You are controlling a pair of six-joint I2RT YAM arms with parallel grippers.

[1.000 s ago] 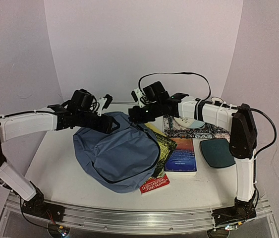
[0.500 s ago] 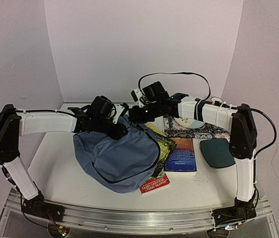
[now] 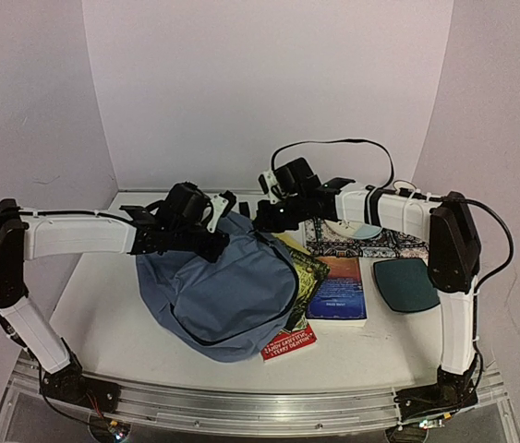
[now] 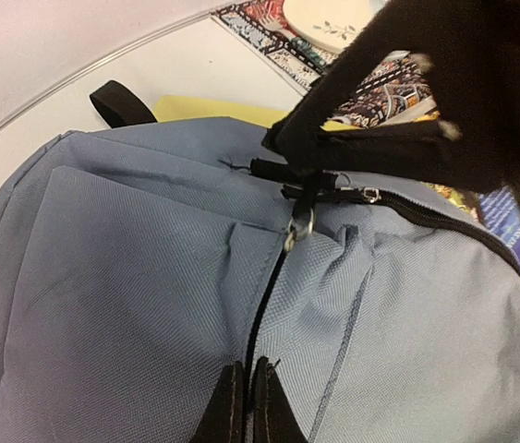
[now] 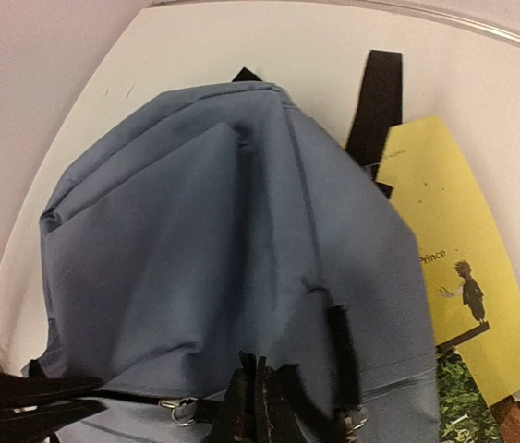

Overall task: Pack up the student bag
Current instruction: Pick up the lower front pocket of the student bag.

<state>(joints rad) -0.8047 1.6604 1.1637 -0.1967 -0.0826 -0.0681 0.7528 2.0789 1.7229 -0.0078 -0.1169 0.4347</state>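
The student bag (image 3: 227, 291) is slate blue and lies on the white table with its top toward the back wall. My left gripper (image 3: 221, 245) presses on the upper left of the bag. In the left wrist view its jaws (image 4: 242, 399) are shut on the black cord of a metal zipper pull (image 4: 298, 224). My right gripper (image 3: 261, 220) is at the bag's top edge. In the right wrist view it (image 5: 260, 392) is shut near the metal zipper pulls of the bag (image 5: 195, 231).
Books stick out from under the bag's right side: a yellow one (image 5: 453, 249), a green one (image 3: 308, 268) and a red-edged one (image 3: 289, 340). A blue book (image 3: 338, 288), a patterned placemat (image 3: 370, 242) with a pale plate on it, and a dark oval case (image 3: 405, 283) lie further right.
My left arm has swung right onto the bag's top and its jaws have closed on the zipper pull's cord. My right gripper has shifted slightly right, still shut near the zipper pulls.
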